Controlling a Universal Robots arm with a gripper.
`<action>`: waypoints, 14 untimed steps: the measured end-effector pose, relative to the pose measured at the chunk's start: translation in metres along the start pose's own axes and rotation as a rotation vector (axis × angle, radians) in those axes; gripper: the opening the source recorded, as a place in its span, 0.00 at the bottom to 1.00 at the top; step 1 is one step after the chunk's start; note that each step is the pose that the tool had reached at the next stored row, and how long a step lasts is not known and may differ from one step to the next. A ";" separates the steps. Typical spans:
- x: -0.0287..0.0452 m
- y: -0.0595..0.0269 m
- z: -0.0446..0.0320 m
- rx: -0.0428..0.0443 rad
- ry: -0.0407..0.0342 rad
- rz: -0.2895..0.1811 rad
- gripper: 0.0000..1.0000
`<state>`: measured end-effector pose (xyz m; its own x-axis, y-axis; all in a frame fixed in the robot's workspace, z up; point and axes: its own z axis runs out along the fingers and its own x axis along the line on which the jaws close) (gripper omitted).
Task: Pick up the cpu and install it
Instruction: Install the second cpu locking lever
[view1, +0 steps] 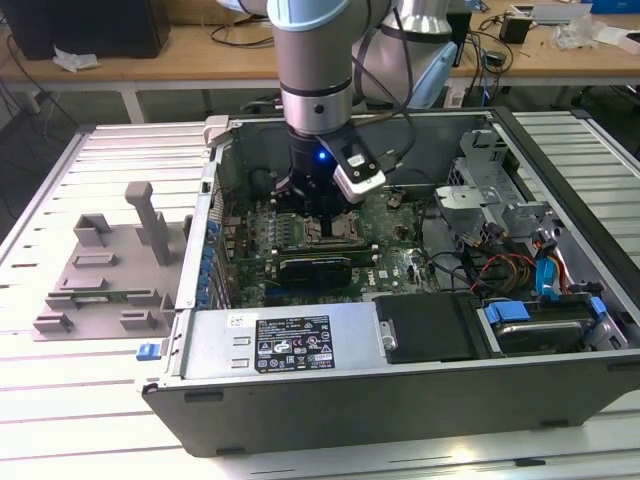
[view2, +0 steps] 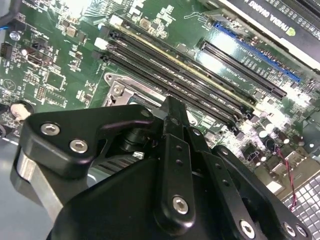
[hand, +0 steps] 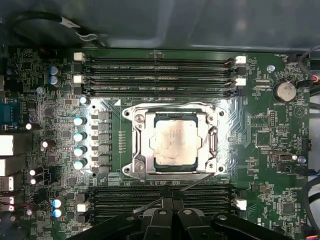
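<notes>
Cpu: the cpu (hand: 174, 144) lies flat and square inside the socket (hand: 173, 141), its silver top facing up; it looks seated, with the metal frame around it on all sides. I judge the placing part of the task done, since nothing grips the chip.

Socket: it sits in the middle of the motherboard (hand: 270, 130), between two banks of memory slots (hand: 159, 75). That fixed spot is why the arm stands where it does.

Tool: in the first wrist view the tool (hand: 172, 212) is just beside the socket, over the nearer memory bank, its fingers drawn close together with nothing between them. In the second wrist view the tool (view2: 175, 120) shows the same narrow, empty set, its tip over the socket's corner. Narrow fingers suit a tool that has let go of a flat chip and needs to fit between the slots.

Arm: in the exterior view the arm (view1: 315, 90) comes straight down into the open case (view1: 400, 370), tool (view1: 325, 215) right above the socket (view1: 330, 232). A vertical approach keeps it off the case walls and cables.

Tray: the grey fixture tray (view1: 105, 270) rests on the tabletop (view1: 60, 430), well apart from the socket, outside the case on the exterior view's left. No chip is visible on it, which fits the cpu being in the socket.
</notes>
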<state>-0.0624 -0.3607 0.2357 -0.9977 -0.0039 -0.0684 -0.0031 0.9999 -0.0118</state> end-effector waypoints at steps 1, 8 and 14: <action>0.0006 -0.0003 0.0001 -0.0002 -0.0001 0.000 0.11; 0.0090 -0.0036 0.0028 -0.0003 -0.0002 0.000 0.11; 0.0095 -0.0037 0.0038 -0.0009 -0.0004 0.000 0.11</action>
<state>-0.0716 -0.3644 0.2313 -0.9976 -0.0036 -0.0688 -0.0029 0.9999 -0.0108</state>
